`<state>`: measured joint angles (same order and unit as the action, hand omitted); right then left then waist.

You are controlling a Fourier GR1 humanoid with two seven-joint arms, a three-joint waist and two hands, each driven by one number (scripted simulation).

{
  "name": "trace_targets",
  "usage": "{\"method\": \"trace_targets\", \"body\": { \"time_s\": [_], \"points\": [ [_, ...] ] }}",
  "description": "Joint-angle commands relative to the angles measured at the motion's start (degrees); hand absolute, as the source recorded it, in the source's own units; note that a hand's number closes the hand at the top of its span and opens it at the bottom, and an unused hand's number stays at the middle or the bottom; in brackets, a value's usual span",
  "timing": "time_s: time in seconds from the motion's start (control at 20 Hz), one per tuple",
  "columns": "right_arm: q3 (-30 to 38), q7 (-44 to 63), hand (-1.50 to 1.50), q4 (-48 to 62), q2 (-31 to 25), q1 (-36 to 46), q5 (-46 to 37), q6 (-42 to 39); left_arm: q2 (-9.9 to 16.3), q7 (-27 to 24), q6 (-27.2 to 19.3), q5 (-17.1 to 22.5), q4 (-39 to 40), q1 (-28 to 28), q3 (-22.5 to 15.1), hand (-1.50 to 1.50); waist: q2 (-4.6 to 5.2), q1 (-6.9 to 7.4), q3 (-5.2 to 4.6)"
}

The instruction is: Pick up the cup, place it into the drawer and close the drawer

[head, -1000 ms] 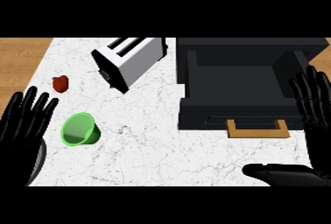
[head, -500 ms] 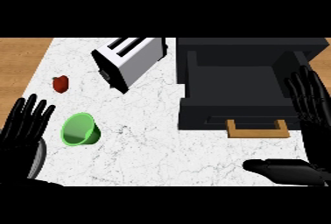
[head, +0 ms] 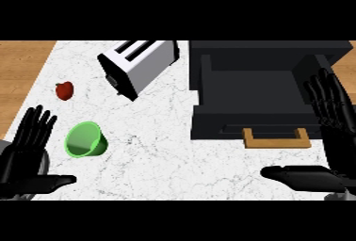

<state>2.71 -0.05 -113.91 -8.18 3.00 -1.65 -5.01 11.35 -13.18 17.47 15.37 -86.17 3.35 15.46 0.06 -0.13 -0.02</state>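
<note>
The fingers (head: 36, 127) of the left hand (head: 24, 157) are straight and spread, holding nothing, just left of the green cup (head: 85, 140); the right hand (head: 332, 136) is likewise open and empty at the right edge, beside the black drawer (head: 261, 92). By my reading, nothing of the task is done: the cup stands upright on the bench (head: 181, 164), well apart from the drawer, which stands open with its wooden handle (head: 276, 139) toward the robot. Bare bench lies between cup and drawer; the toaster (head: 135, 66) and a small red thing (head: 64, 90) sit farther back, off that path.
</note>
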Motion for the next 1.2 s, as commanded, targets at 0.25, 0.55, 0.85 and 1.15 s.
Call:
{"method": "trace_targets", "body": {
  "time_s": [0.25, 0.55, 0.85, 1.15],
  "points": [
    [1.4, -1.0, -1.50, 1.2, 0.0, 0.4, 0.9, -1.5, 1.2, -13.5, -0.1, -8.4, 21.9, -3.8, 1.2, -1.50, 0.00, -0.03, 0.00],
    [2.0, 3.3, -1.50, -1.4, 0.0, 2.6, 1.1, -1.0, 4.8, -22.2, 1.9, -8.9, 36.7, -8.6, 4.0, -1.50, -0.03, -0.01, 0.00],
    [6.4, -0.3, -1.50, -3.1, -3.0, -3.3, 6.3, -6.2, 7.5, -33.8, 3.4, -11.0, 54.8, -15.5, 5.5, -1.50, 0.03, -0.61, -0.04],
    [3.1, -1.9, -1.50, 1.4, 0.4, 0.7, 1.6, -3.2, 8.7, -44.9, 2.4, -14.0, 70.4, -21.9, 5.2, -1.50, 0.20, -0.61, -0.10]
  ]
}}
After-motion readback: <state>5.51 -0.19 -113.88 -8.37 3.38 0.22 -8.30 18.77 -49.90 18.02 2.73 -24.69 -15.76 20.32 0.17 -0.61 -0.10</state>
